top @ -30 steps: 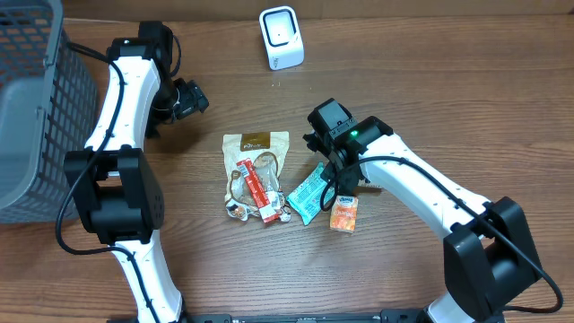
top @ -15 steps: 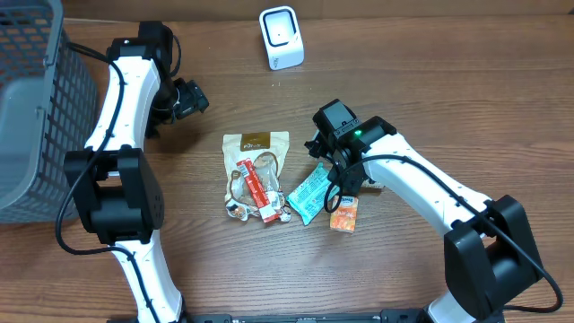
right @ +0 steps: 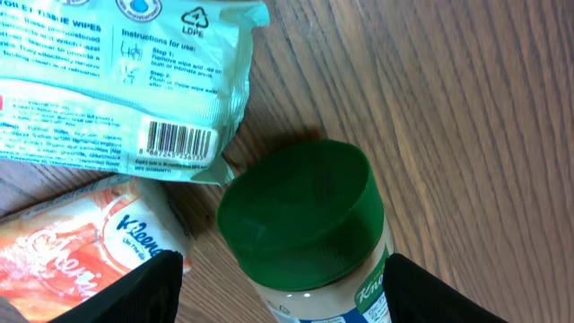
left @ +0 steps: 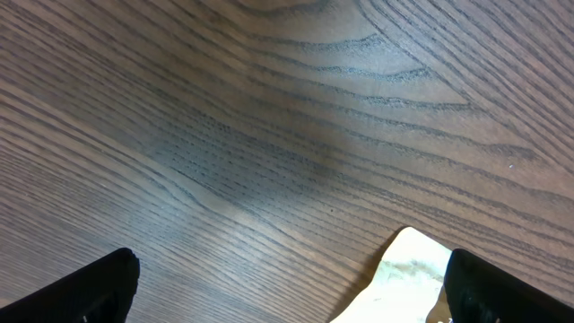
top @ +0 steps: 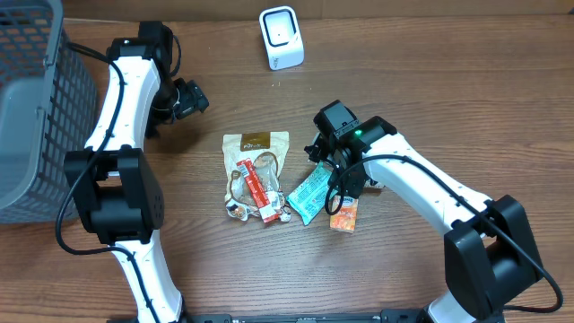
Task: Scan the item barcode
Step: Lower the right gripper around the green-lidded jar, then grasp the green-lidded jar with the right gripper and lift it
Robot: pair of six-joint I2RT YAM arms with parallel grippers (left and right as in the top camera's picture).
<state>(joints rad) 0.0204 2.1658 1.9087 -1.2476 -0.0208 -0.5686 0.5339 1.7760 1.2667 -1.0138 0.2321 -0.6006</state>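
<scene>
Right jaws spread astride the green-lidded jar (right: 300, 215); left jaws wide over table (left: 269, 135)

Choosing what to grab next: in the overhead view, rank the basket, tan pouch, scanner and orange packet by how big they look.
1. basket, largest
2. tan pouch
3. scanner, upright so nearer the camera, yet looks smaller than the pouch
4. orange packet, smallest

The right gripper (top: 344, 187) is sliding slightly forward along its own pointing direction. It is closing on the green-lidded jar beside the orange soft-plastic tissue packet (top: 344, 218) lying just ahead of its fingertips and hiding more of that packet's near end from above. It is ending up with the round green-lidded jar (right: 300, 215) sitting between its spread fingers.
</scene>
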